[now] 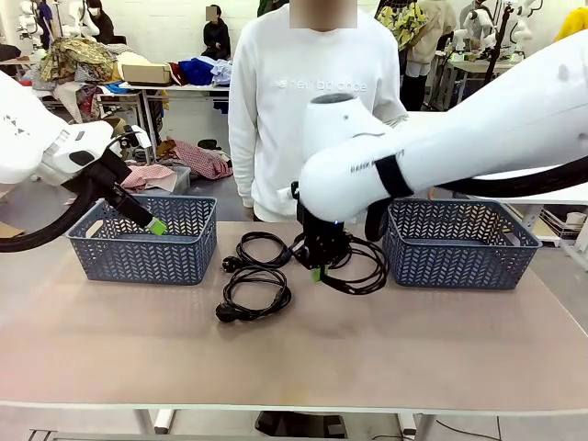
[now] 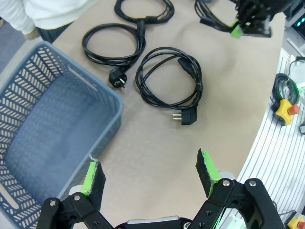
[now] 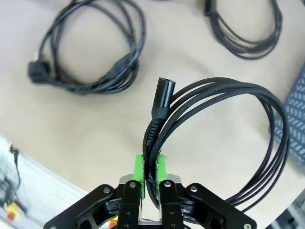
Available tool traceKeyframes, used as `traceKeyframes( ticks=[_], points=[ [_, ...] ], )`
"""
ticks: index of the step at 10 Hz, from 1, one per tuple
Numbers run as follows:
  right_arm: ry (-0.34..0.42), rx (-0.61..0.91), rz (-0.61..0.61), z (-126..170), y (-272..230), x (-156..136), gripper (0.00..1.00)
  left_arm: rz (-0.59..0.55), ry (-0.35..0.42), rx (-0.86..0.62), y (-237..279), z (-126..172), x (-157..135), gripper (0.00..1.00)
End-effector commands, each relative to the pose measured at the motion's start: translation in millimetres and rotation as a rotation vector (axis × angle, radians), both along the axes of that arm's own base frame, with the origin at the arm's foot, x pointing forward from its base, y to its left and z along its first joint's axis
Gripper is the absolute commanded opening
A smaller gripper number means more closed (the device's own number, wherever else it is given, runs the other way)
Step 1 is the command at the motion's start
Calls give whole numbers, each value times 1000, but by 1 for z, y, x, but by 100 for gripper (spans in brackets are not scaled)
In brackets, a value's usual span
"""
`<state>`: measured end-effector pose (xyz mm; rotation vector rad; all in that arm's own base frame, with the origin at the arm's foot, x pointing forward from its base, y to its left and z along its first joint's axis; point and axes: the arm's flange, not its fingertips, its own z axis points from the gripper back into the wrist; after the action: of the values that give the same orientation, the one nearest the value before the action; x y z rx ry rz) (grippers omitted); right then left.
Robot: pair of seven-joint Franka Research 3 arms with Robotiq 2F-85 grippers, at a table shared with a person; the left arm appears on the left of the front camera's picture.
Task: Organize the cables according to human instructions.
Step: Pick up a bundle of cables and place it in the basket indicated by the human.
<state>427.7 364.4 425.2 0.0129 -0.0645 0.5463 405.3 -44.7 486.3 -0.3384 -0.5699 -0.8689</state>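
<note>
Black braided cable (image 3: 167, 119): pinched between the closed pads of the right gripper (image 3: 149, 167). Its plug end stands just beyond the fingertips.
Loop axis: the coil runs away from the pads and out to the gripper's outboard side.
Lift state: cannot tell whether the loop is clear of the table (image 1: 413, 349).
Right basket (image 1: 459, 248): just beside the loop's far edge, outboard. Judged the shorter carry if the person names it.
Right arm pose: extends across the middle, wrist pointing straight down.
Loose coils (image 2: 187, 117): three, flat on the table, inboard of the right gripper.
Left gripper (image 2: 150, 171): jaws wide and empty, tilted down beside the left basket (image 2: 28, 86), well apart from the held cable.
</note>
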Motion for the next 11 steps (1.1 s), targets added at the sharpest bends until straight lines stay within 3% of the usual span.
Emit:
traceKeyframes(
  ticks=[1, 4, 7, 11],
  points=[
    [55, 21, 196, 27, -33, -7, 0, -22, -6, -20, 3, -1, 1, 100],
    [12, -11, 483, 68, -67, -6, 0, -22, -6, -20, 3, -1, 1, 100],
    [4, 6, 675, 96, -118, 4, 0, -22, -6, -20, 3, -1, 1, 100],
    [-34, -8, 655, 102, -165, 34, 0, -22, -6, -20, 3, -1, 1, 100]
  ],
)
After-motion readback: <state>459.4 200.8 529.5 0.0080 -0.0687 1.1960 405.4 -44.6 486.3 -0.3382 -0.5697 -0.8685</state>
